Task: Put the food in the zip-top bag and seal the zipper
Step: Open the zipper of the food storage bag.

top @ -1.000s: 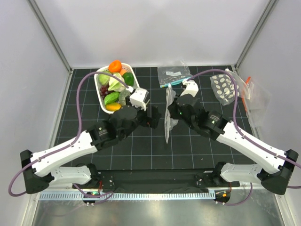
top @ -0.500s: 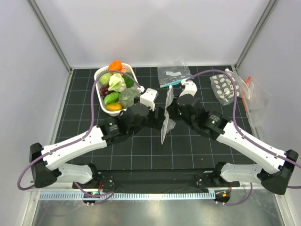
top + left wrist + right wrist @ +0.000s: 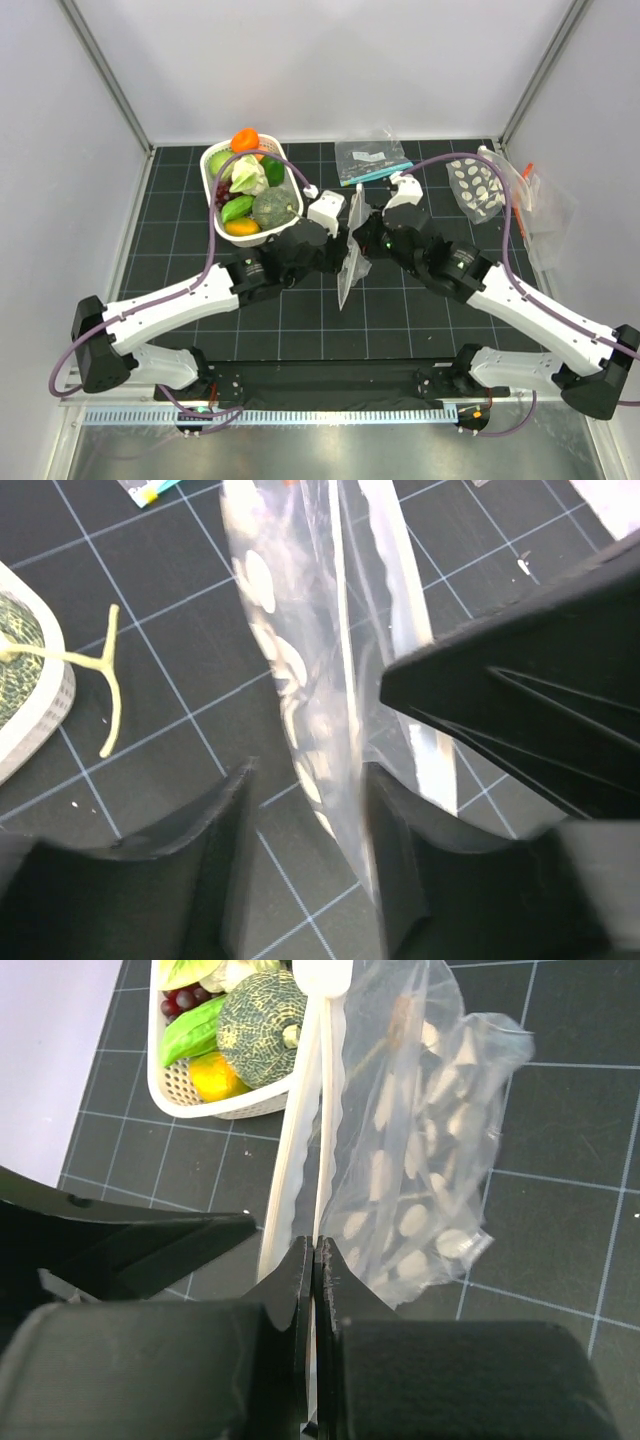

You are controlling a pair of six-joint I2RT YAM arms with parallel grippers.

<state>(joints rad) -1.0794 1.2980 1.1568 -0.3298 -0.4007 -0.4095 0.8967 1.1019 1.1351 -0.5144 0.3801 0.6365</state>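
Observation:
The clear zip-top bag [image 3: 349, 262] printed with white ovals hangs upright between my two grippers. My right gripper [image 3: 363, 234] is shut on its zipper rim [image 3: 297, 1140], jaws pressed together [image 3: 315, 1260], and the bag's body [image 3: 420, 1160] hangs beyond them. My left gripper [image 3: 337, 248] is open, and its fingers [image 3: 235, 850] straddle the bag's lower edge [image 3: 300, 710], closing on it. The food lies in the white basket [image 3: 209, 166]: dark green melon [image 3: 272, 208], white cauliflower [image 3: 248, 175], an orange piece [image 3: 245, 140] and green and yellow pieces.
A smaller clear bag with a teal strip [image 3: 370, 160] lies at the back. A similar dotted bag with an orange-red strip [image 3: 476, 188] lies at the right near crumpled plastic [image 3: 545, 215]. The melon's thin yellow stem [image 3: 110, 695] sticks out over the basket's rim.
My left arm has moved slightly right, and its open fingers now sit around the hanging bag's edge. The right gripper has kept hold of the bag.

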